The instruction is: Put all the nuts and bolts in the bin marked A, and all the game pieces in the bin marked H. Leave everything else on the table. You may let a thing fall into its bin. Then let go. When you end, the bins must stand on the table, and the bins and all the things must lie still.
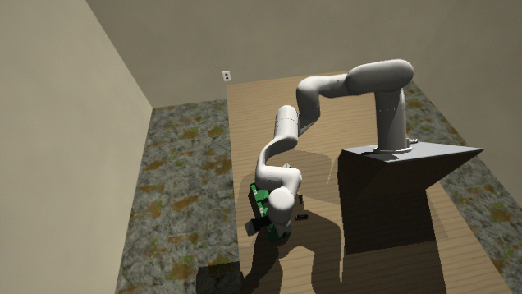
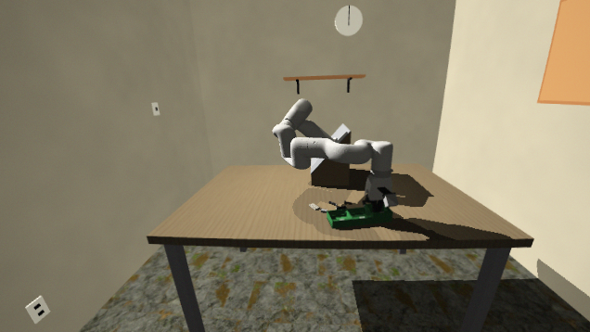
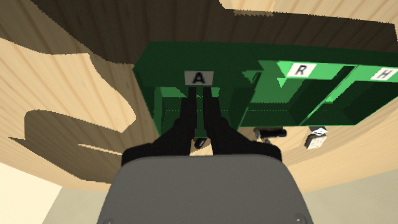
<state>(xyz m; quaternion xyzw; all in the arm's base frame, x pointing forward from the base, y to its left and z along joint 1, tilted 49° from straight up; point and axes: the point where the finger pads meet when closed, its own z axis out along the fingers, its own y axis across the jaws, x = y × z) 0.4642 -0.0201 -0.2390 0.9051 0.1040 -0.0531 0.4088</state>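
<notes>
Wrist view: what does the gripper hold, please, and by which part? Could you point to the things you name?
It cannot be told: the gripper [image 1: 283, 233] [image 2: 378, 210] [image 3: 199, 95] has a narrow gap, with no object discernible there.

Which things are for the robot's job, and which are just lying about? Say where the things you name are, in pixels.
For the job:
- bin A [image 1: 279, 236] [image 2: 385, 216] [image 3: 167, 60]
- bin H [image 1: 261, 195] [image 2: 339, 223] [image 3: 370, 92]
- dotted white piece [image 1: 286, 165] [image 2: 314, 206] [image 3: 316, 142], probably a game piece

Not for it:
- bin R [image 1: 265, 205] [image 2: 362, 221] [image 3: 272, 90]
- clock [image 2: 349, 20]

Can't tell: small black things [image 1: 301, 217] [image 2: 332, 204] [image 3: 270, 133].

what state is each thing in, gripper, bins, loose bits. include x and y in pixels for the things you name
gripper [image 2: 378, 209] [image 3: 199, 95]: shut, fingers down in bin A, nothing seen between them
bin A [image 3: 170, 65]: open-topped, contents partly hidden
bin R [image 3: 280, 92]: open-topped
bin H [image 3: 367, 92]: open-topped
white piece [image 2: 314, 206] [image 3: 315, 142]: outside the bins, on the table [image 1: 320, 263] [image 2: 232, 218] [image 3: 65, 80]
</notes>
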